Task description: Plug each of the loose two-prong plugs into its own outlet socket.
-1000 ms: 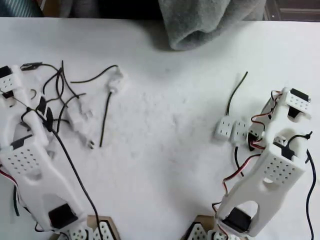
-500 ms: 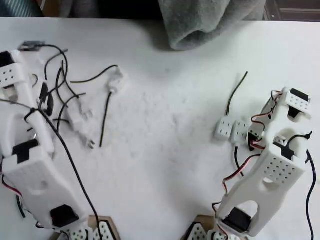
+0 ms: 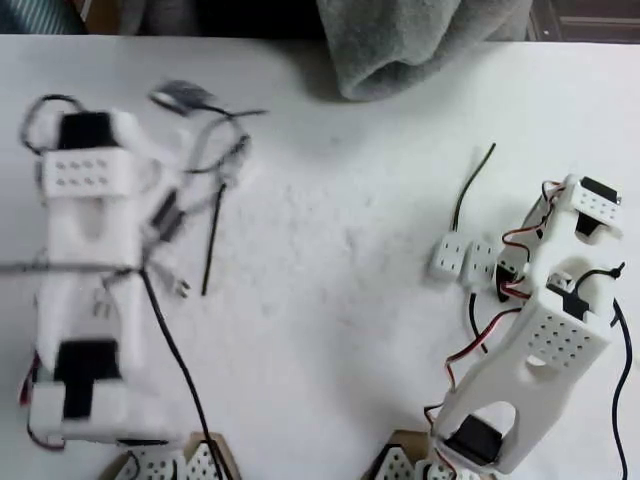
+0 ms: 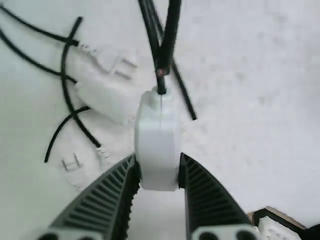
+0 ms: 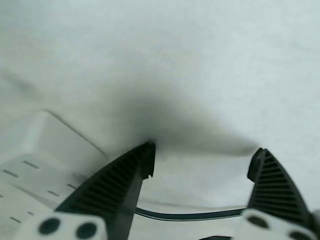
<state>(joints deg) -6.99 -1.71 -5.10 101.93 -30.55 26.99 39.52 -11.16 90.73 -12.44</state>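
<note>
A white socket block (image 4: pixel 159 135) is gripped by the closed jaws of the left arm (image 3: pixel 85 250), with its black cord (image 4: pixel 167 40) trailing away from the body and its slots hidden from sight. Just beyond it, two plugs are seen lying loose on the white bench (image 3: pixel 330 330) among tangled black cords: one larger plug (image 4: pixel 102 90) with its prongs showing, and one smaller plug (image 4: pixel 71 164) nearer the jaws. Two plugs are counted in all. At the other side of the bench, well apart from them, two white socket blocks (image 3: pixel 448 257) (image 3: pixel 482 263) are set side by side. The jaws of the right arm (image 3: pixel 540 350) are held open just beside them, gripping nothing. The step in hand is judged to be the carrying of a socket block, with nothing yet plugged in. For the next move, a loose plug must be brought across to the blocks and its prongs lined up with a pair of slots, while the block is probably steadied by the right jaws. A grey cloth (image 3: pixel 410 45) is draped over the far edge.
</note>
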